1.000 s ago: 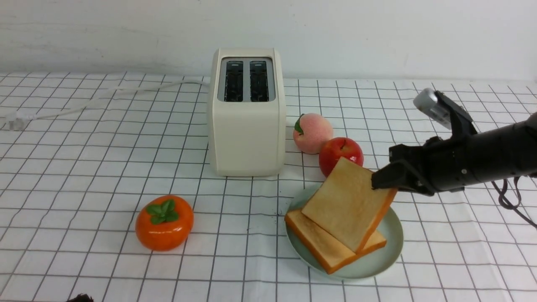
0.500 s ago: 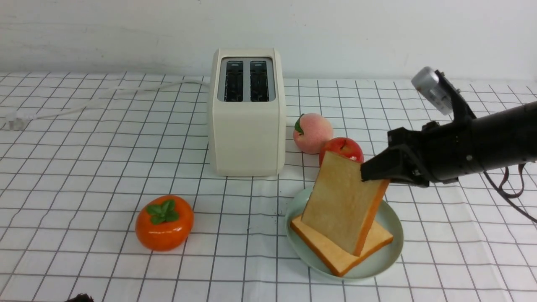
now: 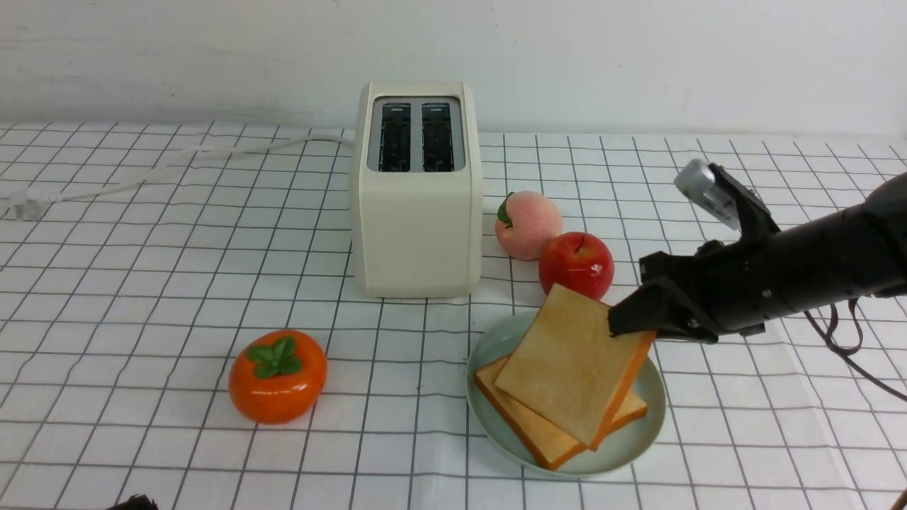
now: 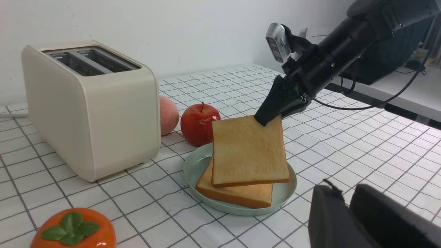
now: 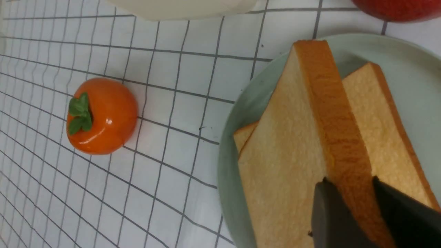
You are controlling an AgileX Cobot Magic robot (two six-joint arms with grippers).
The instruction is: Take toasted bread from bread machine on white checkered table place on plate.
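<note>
Plain white painted wall (image 3: 638, 57), faintly streaked, rising directly behind the far edge of the flat table covered in white cloth with thin dark grid lines (image 3: 142, 283). Left wrist view: a smooth white dark-edged side counter (image 4: 413, 93) beyond the table's corner. Lighting even and diffuse; shadows soft and short.

A glossy orange persimmon-like fruit with a green leafy cap (image 3: 277, 376) is seen standing alone, well apart from the other fruit. A fuzzy pink peach (image 3: 528, 224) is set just beside a shiny red apple (image 3: 576, 265), the apple lying nearer the front camera.
</note>
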